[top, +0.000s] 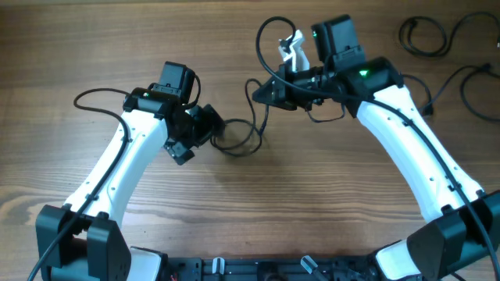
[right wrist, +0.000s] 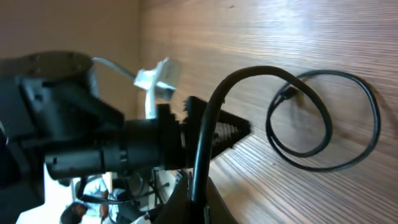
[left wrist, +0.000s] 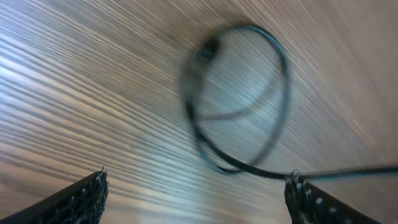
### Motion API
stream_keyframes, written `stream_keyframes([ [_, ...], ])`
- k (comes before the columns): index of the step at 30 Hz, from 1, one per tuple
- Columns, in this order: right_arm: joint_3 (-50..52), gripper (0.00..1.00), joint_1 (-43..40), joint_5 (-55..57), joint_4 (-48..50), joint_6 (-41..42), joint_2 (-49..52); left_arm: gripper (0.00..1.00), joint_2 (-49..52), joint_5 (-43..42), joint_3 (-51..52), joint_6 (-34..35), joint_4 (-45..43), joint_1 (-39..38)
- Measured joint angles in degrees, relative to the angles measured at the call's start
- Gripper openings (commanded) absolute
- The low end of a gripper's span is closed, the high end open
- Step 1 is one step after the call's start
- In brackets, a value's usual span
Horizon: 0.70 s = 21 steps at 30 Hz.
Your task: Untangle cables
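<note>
1. The cable loop (left wrist: 286, 87) lies flat on the desk (top: 312, 203) between the two arms. One strand rises from it up to the right gripper (right wrist: 239, 129).
2. The right jaws are together. The strand crosses them and is pinched between them.
3. The left gripper (left wrist: 198, 178) hangs just beside the loop with its jaws wide apart and nothing between them.
4. The step in hand looks like a grasp of the loop by the left arm. It should come down over a single strand, not over the point where the strands cross.
5. Close the jaws fully before pulling, then draw away from the right arm slowly and stop if the loop tightens into a knot.
6. Two other coils (top: 403, 34) lie well apart at the far right and need no attention for now.
</note>
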<state>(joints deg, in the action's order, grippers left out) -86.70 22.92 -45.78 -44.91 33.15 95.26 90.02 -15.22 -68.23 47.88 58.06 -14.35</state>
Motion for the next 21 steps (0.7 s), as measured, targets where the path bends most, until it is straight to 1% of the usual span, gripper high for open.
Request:
stream_keyframes([
  [1,0.0,0.04,0.5,-0.48,0.46,0.02,0.0,0.81,0.0,-1.86,0.0,0.0,-0.63,0.0],
  [2,0.0,0.04,0.85,-0.79,0.72,0.02,0.0,0.8,0.0,-3.17,0.0,0.15,-0.85,0.0],
  [5,0.02,0.04,0.94,-3.41,2.38,0.09,0.0,0.8,0.0,-5.51,0.0,0.0,-1.18,0.0],
  [8,0.11,0.04,0.94,-9.88,7.69,0.48,-0.02,0.78,0.0,-6.14,0.0,0.0,-1.27,0.0],
  [10,0.22,0.04,0.61,-13.35,12.46,2.91,-0.02,0.75,0.0,-6.1,0.0,0.0,-1.38,0.0],
  [13,0.5,0.04,-0.63,-20.28,22.47,8.13,-0.02,0.66,0.44,-5.88,0.0,0.02,-1.81,0.0],
  [16,0.57,0.04,-0.79,-24.94,30.03,14.27,-0.02,0.63,2.34,-5.49,0.0,0.0,-2.54,0.0],
  [17,0.59,0.04,-0.79,-26.36,31.69,16.46,-0.02,0.6,3.13,-5.42,0.0,-0.02,-2.69,0.0],
  [18,0.61,0.04,-0.79,-27.41,33.38,18.12,-0.02,0.59,3.61,-5.11,0.0,-0.02,-2.86,0.0],
  [20,0.63,0.04,-1.2,-29.53,36.26,21.38,-0.02,0.59,4.39,-3.13,0.0,-0.02,-3.26,0.0],
  [21,0.63,0.04,-1.55,-29.99,36.46,22.25,-0.02,0.58,4.72,-0.63,0.0,-0.02,-3.02,0.0],
])
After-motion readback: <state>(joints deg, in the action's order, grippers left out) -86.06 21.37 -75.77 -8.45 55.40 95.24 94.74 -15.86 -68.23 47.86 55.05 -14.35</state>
